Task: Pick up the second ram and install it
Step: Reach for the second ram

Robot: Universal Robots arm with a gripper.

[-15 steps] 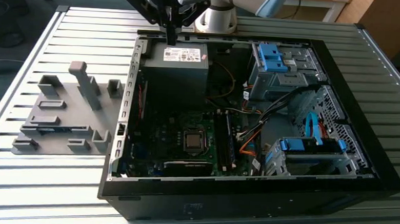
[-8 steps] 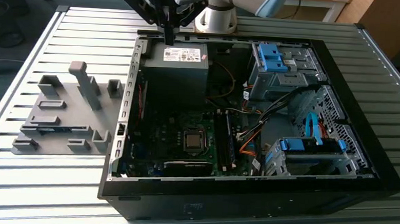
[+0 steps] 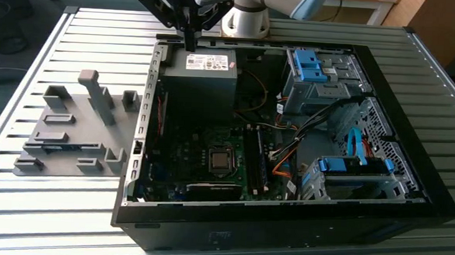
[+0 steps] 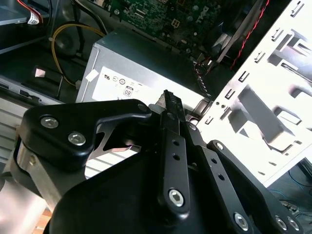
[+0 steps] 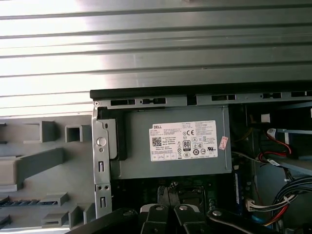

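Gripper (image 3: 190,42) is hovering over the power supply (image 3: 202,68) at the far edge of the open PC case (image 3: 300,230), jaws clenched together and gripping nothing. Second ram (image 3: 61,147) is sitting in a slot of the grey fixture (image 3: 104,103) on the bench (image 3: 76,38), well apart from the gripper.

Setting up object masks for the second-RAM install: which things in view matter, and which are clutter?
Job:
- second ram, lying in the grey fixture
- gripper, near the power supply
- open computer case

Just there:
- power supply
- blue drive cages
- cables
- slatted table
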